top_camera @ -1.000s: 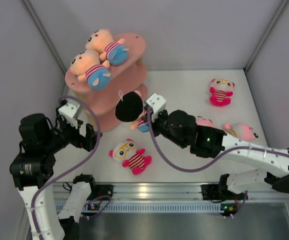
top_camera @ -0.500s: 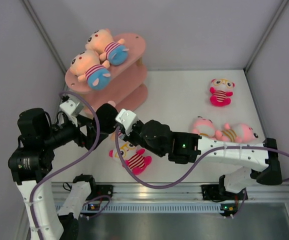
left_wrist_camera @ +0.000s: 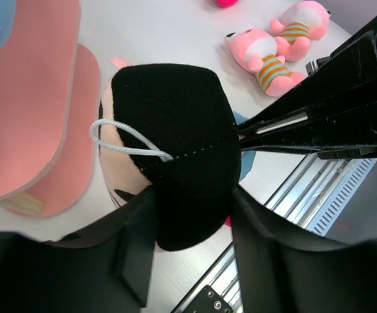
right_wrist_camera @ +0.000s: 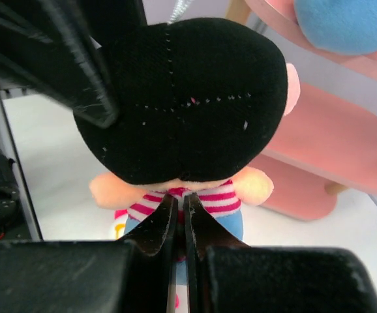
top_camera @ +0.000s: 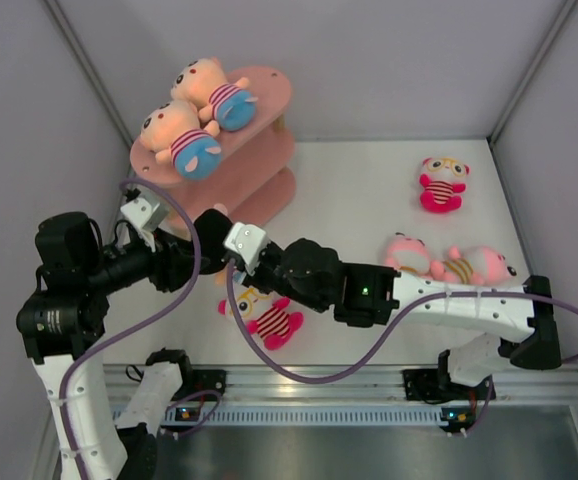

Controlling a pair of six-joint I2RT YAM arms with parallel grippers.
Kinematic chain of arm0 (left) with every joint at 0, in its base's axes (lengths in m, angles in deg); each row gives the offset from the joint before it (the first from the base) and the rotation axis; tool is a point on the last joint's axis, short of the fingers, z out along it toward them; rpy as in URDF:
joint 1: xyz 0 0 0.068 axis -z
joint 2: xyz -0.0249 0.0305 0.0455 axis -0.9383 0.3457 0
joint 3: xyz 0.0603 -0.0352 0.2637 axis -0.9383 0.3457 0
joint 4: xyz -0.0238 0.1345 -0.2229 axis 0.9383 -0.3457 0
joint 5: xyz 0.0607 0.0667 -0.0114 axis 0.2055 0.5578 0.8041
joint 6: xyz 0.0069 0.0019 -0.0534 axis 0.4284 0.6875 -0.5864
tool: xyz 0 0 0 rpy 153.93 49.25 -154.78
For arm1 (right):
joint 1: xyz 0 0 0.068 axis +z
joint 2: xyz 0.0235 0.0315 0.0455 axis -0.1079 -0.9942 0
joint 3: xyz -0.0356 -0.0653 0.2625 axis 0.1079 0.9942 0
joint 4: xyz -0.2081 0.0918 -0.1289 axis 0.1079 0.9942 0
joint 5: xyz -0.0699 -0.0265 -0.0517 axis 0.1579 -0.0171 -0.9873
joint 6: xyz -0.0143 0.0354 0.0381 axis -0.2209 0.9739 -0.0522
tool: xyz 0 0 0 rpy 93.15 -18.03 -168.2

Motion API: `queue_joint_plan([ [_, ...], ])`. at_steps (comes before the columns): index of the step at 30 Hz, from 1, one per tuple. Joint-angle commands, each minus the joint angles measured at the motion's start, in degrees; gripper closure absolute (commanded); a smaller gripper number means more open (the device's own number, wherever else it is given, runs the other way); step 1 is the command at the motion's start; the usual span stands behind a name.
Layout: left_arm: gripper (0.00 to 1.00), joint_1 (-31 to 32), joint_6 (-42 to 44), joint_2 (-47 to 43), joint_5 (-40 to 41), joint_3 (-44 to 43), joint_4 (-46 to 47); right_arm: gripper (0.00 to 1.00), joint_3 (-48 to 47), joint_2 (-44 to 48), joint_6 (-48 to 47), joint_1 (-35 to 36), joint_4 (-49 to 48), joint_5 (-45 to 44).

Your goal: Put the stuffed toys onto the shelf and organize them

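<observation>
Black-haired stuffed toy (left_wrist_camera: 175,130) in a red-striped shirt hung above the desk (top_camera: 369,190), just beside the lower tiers of the pink shelf (top_camera: 269,100). The right end effector (right_wrist_camera: 182,202) was pinched together on its shirt below the head, while the left end effector (left_wrist_camera: 190,205) clamped the head's sides. Two peach-headed toys (top_camera: 174,130) lay on the top tier.

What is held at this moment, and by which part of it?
The black-haired stuffed toy. The fingers of the right gripper pinch it at the neck, just under the head; those of the left gripper clasp the sides of its head.
</observation>
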Motion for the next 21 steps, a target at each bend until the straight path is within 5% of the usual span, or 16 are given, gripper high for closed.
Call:
queue_joint_plan([
  [1, 0.54, 0.0, 0.5, 0.3, -5.2, -1.0, -0.1, 1.00, 1.6, 3.8, -0.5, 1.6, -11.2, 9.5],
  [7, 1.00, 0.0, 0.9, 0.2, -3.9, -0.3, -0.1, 1.00, 7.0, 8.6, -0.7, 1.5, -15.9, 12.0],
  [12, 1.00, 0.0, 0.8, 0.3, -4.0, -0.2, 0.0, 1.00, 7.7, 9.5, -0.5, 1.5, -16.1, 10.8],
  [13, 0.91, 0.0, 0.7, 0.2, -4.0, -0.4, 0.0, 1.00, 7.7, 9.7, -0.6, 1.6, -16.2, 9.4],
  [15, 0.40, 0.0, 0.6, -0.4, -3.6, -0.7, -0.1, 1.00, 7.7, 9.9, -1.2, 1.5, -16.4, 8.1],
  [21, 0.15, 0.0, 1.6, -1.0, -3.2, -1.5, -0.1, 1.00, 7.5, 10.5, -2.0, 1.5, -16.2, 7.6],
])
